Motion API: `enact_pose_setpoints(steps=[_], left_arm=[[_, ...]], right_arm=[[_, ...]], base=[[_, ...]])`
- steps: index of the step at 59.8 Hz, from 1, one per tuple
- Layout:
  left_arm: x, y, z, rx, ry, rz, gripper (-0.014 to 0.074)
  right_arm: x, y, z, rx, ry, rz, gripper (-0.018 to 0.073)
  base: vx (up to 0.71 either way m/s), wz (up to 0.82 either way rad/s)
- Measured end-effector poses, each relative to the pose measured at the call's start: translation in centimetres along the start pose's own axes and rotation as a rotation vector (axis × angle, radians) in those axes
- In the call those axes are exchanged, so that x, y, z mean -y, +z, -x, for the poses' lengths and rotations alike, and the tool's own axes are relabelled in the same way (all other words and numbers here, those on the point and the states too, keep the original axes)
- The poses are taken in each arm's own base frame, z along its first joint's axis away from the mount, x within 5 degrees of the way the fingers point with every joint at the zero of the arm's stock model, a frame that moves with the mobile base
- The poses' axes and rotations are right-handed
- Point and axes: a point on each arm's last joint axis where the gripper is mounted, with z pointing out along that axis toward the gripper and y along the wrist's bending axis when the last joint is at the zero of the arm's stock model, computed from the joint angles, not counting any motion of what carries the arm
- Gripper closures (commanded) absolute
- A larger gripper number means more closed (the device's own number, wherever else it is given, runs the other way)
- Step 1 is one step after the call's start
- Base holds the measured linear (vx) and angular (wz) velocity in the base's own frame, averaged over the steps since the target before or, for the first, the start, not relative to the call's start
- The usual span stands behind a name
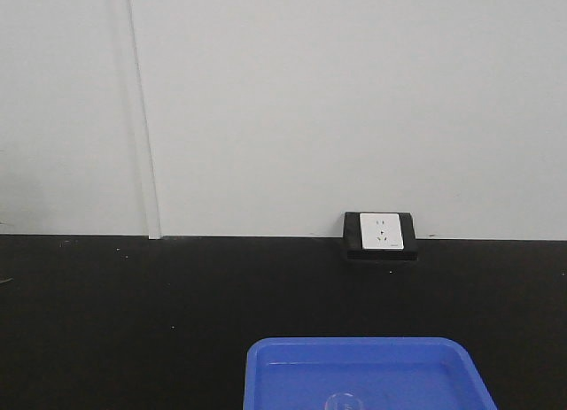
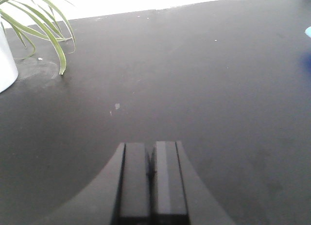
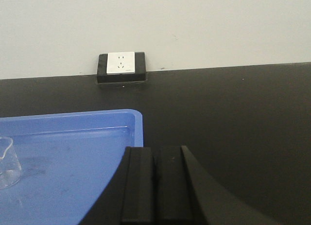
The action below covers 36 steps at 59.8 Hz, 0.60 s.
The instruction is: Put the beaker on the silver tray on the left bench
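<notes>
Closest up, got the right end effector (image 3: 155, 186) with jaws pressed together, nothing between them, hanging by the right edge of the blue tray (image 3: 73, 152). Can spot the beaker (image 3: 7, 162) off to its left, standing upright inside that tray, well apart from the fingers. Just catching its rim at the bottom edge of the front view too. Straight ahead of the end effector, seeing a wall socket (image 3: 121, 63) where the black worktop (image 3: 233, 103) meets the wall. Same deal for the left end effector (image 2: 151, 181): closed up, holding nothing, above bare worktop, with a potted plant (image 2: 43, 21) well ahead to its left.
</notes>
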Motion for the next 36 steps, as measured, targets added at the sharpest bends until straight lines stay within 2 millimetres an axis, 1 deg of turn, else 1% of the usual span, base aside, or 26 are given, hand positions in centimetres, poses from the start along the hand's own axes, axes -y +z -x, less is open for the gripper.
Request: enact_pose_setpoints(steps=[20, 25, 36], left_arm=[[0.0, 0.0, 0.0, 0.000, 0.000, 0.000, 0.0595], [0.0, 0.0, 0.0, 0.000, 0.000, 0.000, 0.0595], [0.0, 0.0, 0.0, 0.000, 0.000, 0.000, 0.0595]], right_arm=[[0.0, 0.0, 0.0, 0.004, 0.000, 0.001, 0.0469], [-0.1, 0.0, 0.3, 0.029, 0.000, 0.006, 0.0469], [-0.3, -0.1, 1.3, 0.145, 0.025, 0.030, 0.0469]], base=[[0.00, 0.00], [0.00, 0.00], [0.00, 0.00]])
